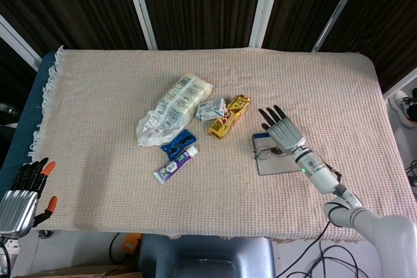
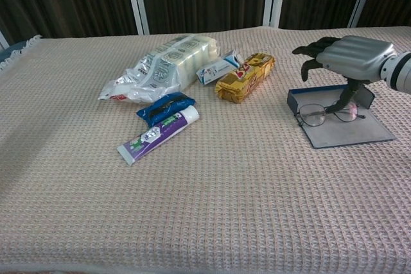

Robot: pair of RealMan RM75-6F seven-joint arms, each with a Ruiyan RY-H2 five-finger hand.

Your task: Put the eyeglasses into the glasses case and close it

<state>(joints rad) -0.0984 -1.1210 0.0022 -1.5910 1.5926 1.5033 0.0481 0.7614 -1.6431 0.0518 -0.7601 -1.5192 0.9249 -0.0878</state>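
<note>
a: where are the eyeglasses (image 2: 326, 113)?
b: lying on the open glasses case (image 2: 343, 130), near its raised blue edge, on the woven table cloth (image 2: 212, 184).
a: and the right hand (image 2: 343, 58)?
b: above them, fingers spread and curved down, thumb touching the frame; grasping nothing.
a: the left hand (image 1: 21, 194)?
b: raised at the table's near corner, fingers apart, empty.
a: other items?
b: a toothpaste tube (image 1: 174, 164) and a gold snack pack (image 1: 229, 116) well left of the case.

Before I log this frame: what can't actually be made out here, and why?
- Whether the right hand touches the eyeglasses: head view, hand covers them; chest view, contact unclear.
- Far side of the glasses case: hand in front.
- Left hand: only at the head view's corner, partly cut off.
- Print on the toothpaste tube: too small.
</note>
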